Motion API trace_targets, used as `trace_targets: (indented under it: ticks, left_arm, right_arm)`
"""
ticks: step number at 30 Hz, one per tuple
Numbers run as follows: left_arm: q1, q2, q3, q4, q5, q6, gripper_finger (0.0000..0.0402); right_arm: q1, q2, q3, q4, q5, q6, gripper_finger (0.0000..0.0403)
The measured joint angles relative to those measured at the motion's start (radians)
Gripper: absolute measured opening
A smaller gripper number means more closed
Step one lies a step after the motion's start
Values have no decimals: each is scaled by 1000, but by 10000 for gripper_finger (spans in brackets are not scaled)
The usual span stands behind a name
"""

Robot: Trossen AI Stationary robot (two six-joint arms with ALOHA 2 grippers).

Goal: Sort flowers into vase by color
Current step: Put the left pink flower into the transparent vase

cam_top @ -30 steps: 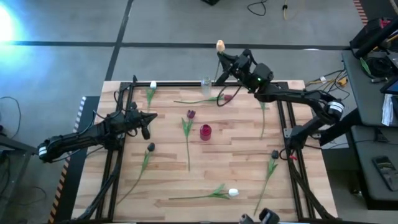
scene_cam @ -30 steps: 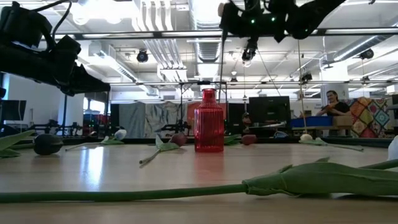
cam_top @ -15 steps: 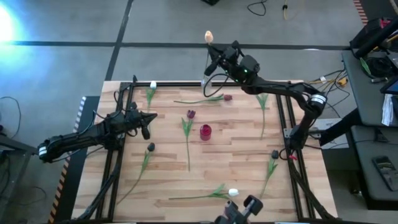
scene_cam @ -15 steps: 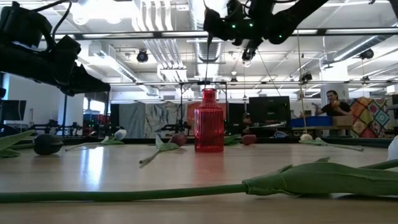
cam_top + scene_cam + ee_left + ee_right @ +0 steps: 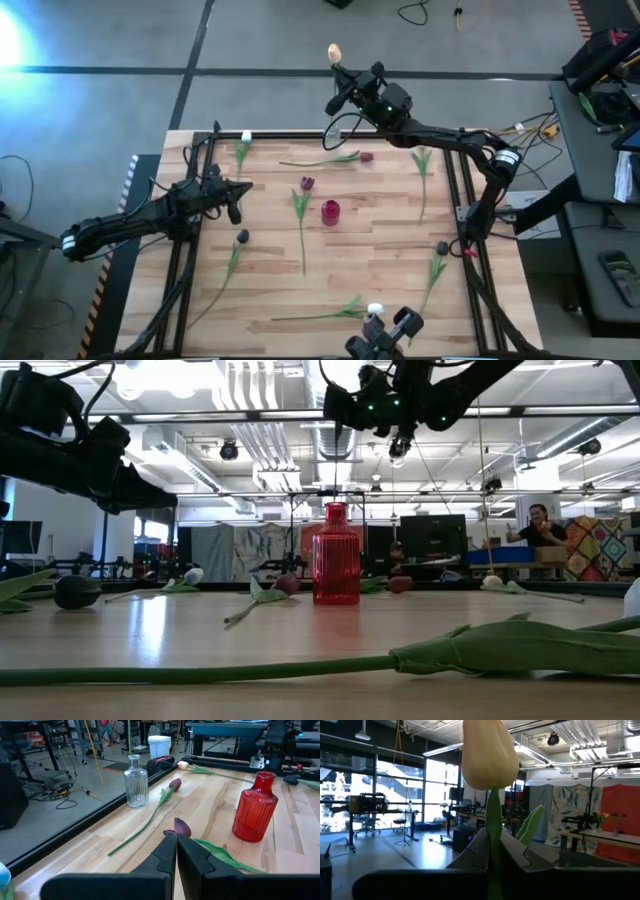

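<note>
My right gripper [image 5: 347, 76] hangs high over the table's far edge, shut on a cream tulip [image 5: 334, 52]; the low view shows it [image 5: 352, 400] well above the red vase [image 5: 336, 555]. My left gripper [image 5: 245, 188] waits shut over the table's left side, clear of everything. The red vase [image 5: 330, 211] stands mid-table. The clear glass vase [image 5: 136, 781] stands at the far edge; in the high view the right arm partly hides it. White [image 5: 375, 310], maroon [image 5: 307, 183] and dark [image 5: 242, 236] tulips lie flat on the wood. My right gripper pinches the cream tulip's green stem [image 5: 493, 837] between its two fingers, just below the head [image 5: 488, 752]. The head stands straight out past the fingertips. The flower is lifted clear of the table; the stem behind the fingers is hidden.
More tulips lie near the far edge [image 5: 366, 156], the far left corner [image 5: 246, 136] and along the right side [image 5: 423, 170], [image 5: 442, 247]. Black rails [image 5: 195, 230] run down both table sides. A dark object [image 5: 390, 332] sits at the near edge. A person [image 5: 537, 525] sits beyond the table.
My right gripper has swung toward the table's left and far edge, carrying the cream tulip with it and staying shut on the stem. The tulip's head now sits farther left and farther beyond the far edge. The left arm has kept still.
</note>
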Motion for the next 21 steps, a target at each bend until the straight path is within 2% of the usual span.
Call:
trace_targets:
  ticks: [21]
  left_arm:
    - [0,0,0,0,0,0,0]
  right_arm:
    - [-6,5,-28,-96,25,61,12]
